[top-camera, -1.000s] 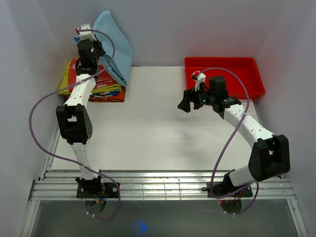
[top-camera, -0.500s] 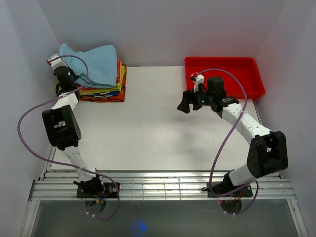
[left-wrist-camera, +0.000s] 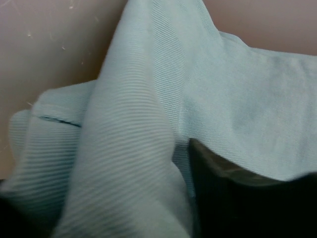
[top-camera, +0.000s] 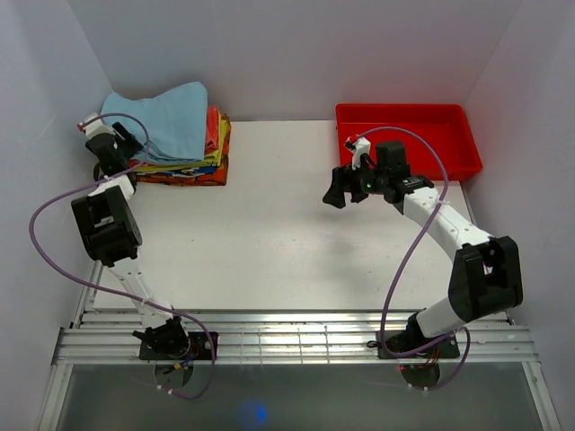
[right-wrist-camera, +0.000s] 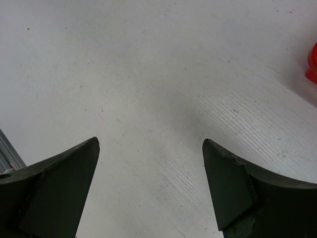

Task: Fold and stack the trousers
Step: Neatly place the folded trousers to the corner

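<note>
The light sky-blue trousers [top-camera: 171, 118] lie folded on top of a stack of coloured clothes [top-camera: 193, 166] at the table's back left corner. My left gripper [top-camera: 112, 144] is at the stack's left edge, against the trousers. In the left wrist view the ribbed blue fabric [left-wrist-camera: 148, 99] fills the frame and drapes between the jaws. One dark finger [left-wrist-camera: 242, 203] shows at the lower right and the other is mostly covered; they stand wide apart, open. My right gripper [top-camera: 340, 190] hangs open above the bare table [right-wrist-camera: 148, 74], holding nothing.
A red bin [top-camera: 467, 144] stands at the back right, just behind my right gripper; its corner [right-wrist-camera: 313, 64] shows in the right wrist view. White walls enclose the table on the left, back and right. A metal rail [top-camera: 287, 341] runs along the near edge.
My left arm swung the trousers from up against the back wall leftward and down onto the stack, and its jaws have spread apart. The right arm barely moved.
</note>
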`<state>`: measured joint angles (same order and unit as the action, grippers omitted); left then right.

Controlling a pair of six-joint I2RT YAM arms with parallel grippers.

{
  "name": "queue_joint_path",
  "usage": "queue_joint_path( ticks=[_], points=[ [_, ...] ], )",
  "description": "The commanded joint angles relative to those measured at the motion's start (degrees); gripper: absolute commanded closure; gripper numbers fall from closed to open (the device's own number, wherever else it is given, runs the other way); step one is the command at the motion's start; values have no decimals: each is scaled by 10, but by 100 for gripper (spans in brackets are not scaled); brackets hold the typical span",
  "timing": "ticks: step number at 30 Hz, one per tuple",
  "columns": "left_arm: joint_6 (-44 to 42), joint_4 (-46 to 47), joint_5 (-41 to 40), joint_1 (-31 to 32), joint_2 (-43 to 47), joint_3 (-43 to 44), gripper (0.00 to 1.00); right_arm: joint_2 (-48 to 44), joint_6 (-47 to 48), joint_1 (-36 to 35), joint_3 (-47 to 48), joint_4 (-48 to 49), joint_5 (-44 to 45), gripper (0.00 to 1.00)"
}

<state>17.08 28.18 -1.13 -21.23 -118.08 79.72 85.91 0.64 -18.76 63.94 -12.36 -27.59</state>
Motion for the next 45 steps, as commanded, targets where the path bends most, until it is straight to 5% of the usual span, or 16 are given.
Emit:
queue_joint_path(
  ticks=[1, 3, 10, 16, 24, 32, 38, 45],
  points=[
    [13, -41, 68, -3, 34, 23, 18, 1, 9, 2, 22, -4, -5, 10],
    [13, -79, 97, -3, 55, 18, 2, -7, 12, 2, 21, -4, -1, 10],
    [-8, -378, 132, -28, 155, 48, 2, -21, 15, 15, 40, -23, 9, 10],
    [-175, -642, 156, -46, 230, 45, 2, -30, 22, 81, 65, -75, -21, 10],
    [-481, -848, 308, -72, 397, -112, 2, -81, 110, 187, 35, -184, -16, 10],
    [-541, -876, 400, -72, 518, -221, 2, -217, 182, 222, -77, -260, 20, 10],
    [-481, -844, 486, -57, 487, -188, 2, -282, 165, 222, -152, -253, 43, 10],
    [-425, -789, 456, -42, 472, -168, 2, -302, 156, 222, -156, -261, 47, 10]
  ],
)
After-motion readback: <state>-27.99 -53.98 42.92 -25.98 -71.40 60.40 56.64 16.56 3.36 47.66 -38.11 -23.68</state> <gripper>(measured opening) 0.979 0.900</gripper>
